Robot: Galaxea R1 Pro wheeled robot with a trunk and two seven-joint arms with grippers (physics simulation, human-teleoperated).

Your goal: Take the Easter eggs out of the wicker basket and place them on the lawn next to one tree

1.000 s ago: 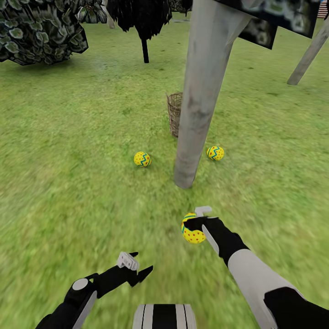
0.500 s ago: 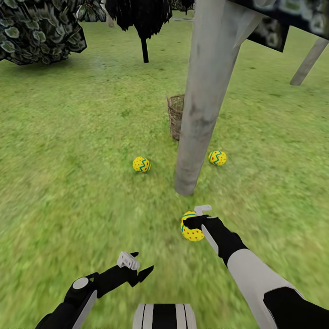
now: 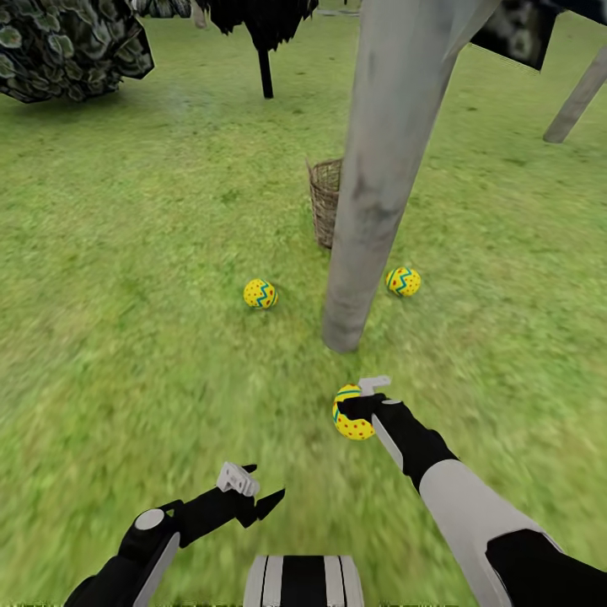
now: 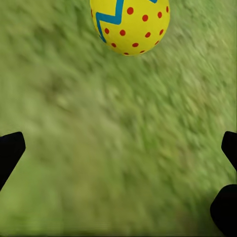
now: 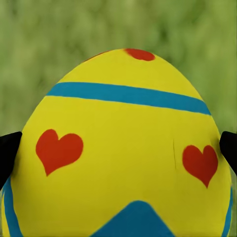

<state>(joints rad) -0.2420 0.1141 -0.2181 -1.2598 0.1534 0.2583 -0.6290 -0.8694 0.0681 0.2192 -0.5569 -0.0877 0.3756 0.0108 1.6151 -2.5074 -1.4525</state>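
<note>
Right gripper (image 3: 364, 403) clamped on one Easter egg (image 3: 352, 415), near the tree trunk (image 3: 371, 211).
Left gripper (image 3: 253, 493) spread wide (nothing held); two eggs (image 3: 260, 293) (image 3: 403, 282) flank the trunk on the lawn (image 3: 126, 295); wicker basket (image 3: 324, 202) behind.

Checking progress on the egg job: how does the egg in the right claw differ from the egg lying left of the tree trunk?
The held egg sits clamped in the right claw, off the lawn; the left egg rests free on the grass. The held egg is nearer the robot, short of the tree trunk; the left egg lies beside it. Both are yellow with blue bands.
</note>
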